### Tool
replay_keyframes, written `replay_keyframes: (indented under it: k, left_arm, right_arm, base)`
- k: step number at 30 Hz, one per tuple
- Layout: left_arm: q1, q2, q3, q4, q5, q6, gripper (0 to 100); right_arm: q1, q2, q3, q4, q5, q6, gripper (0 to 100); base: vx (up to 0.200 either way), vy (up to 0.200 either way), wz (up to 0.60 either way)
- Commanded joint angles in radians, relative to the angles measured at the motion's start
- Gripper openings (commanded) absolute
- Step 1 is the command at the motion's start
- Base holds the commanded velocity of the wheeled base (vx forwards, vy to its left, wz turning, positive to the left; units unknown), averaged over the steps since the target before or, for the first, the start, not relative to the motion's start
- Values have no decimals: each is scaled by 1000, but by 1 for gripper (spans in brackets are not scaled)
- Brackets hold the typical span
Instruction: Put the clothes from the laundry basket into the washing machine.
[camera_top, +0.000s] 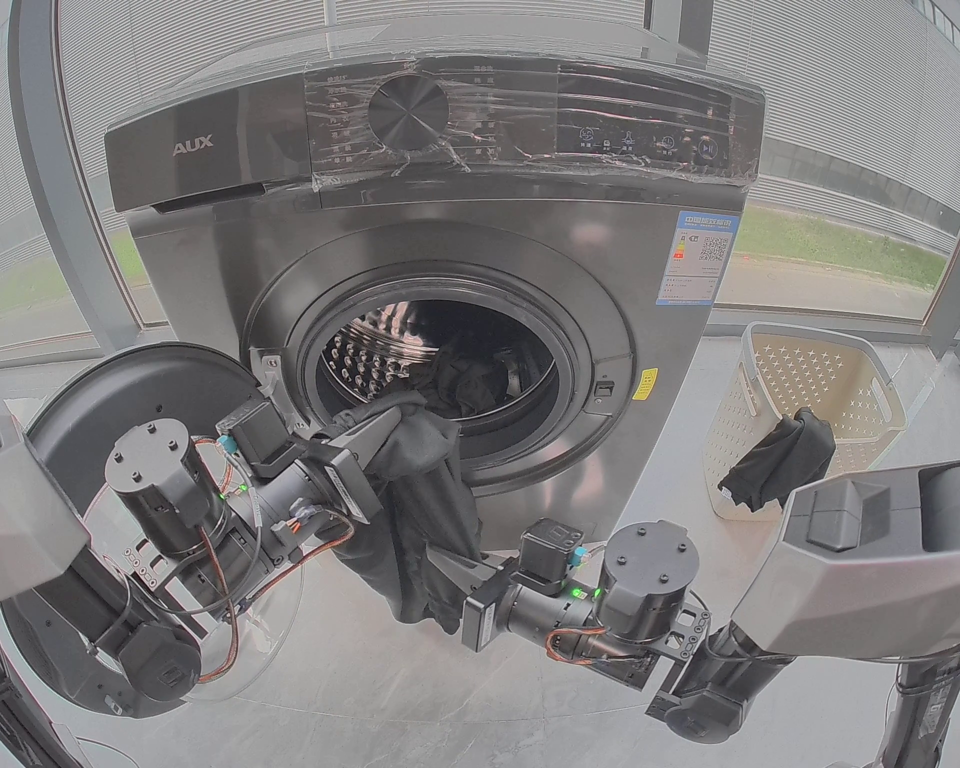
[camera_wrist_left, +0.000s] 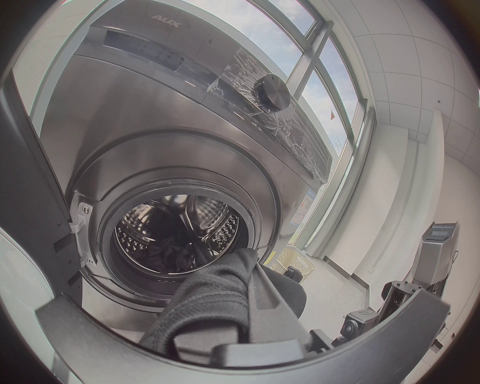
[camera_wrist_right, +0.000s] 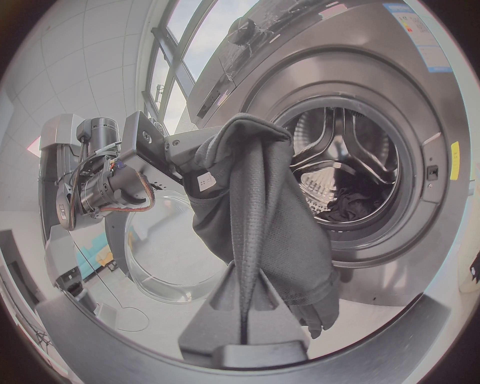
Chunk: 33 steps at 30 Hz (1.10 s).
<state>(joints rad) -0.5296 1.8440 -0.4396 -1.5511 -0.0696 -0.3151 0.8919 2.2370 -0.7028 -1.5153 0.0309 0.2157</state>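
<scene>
We hold one dark garment (camera_top: 420, 500) in both grippers. Our left gripper (camera_top: 385, 425) is clamped on its top at the near rim of the washing machine (camera_top: 600, 280) opening, and our right gripper (camera_top: 447, 566) pinches its lower part. More dark clothes (camera_top: 465, 380) lie in the drum. A black shirt (camera_top: 780, 460) hangs over the basket (camera_top: 810, 375) on the right.

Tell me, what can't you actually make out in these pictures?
Head view: the bottom of the laundry basket, behind its front wall and the black cloth draped there.
Left wrist view: one finger of the left gripper, wrapped in the dark garment.
Every view: the number of clothes in the drum, one dark heap in shadow.
</scene>
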Motion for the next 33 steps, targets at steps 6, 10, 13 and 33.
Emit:
replay_keyframes:
  k: [6, 10, 13, 33]
  left_arm:
    - [16, -3, -5, -1, -3, -5, 100]
    - [17, 0, -1, -1, -3, -7, 100]
    - [17, 7, -1, -1, -1, -9, 100]
    - [8, 26, 62, -1, -12, -1, 100]
  right_arm:
    - [-18, -33, 55, -8, -32, -32, 0]
    - [-47, -51, 54, 1, -35, -33, 0]
    - [-74, -73, 55, 3, -35, -33, 0]
    - [-154, -126, -1, 14, -35, -41, 0]
  base:
    - [0, 0, 0]
    - [0, 0, 0]
    - [0, 0, 0]
    - [0, 0, 0]
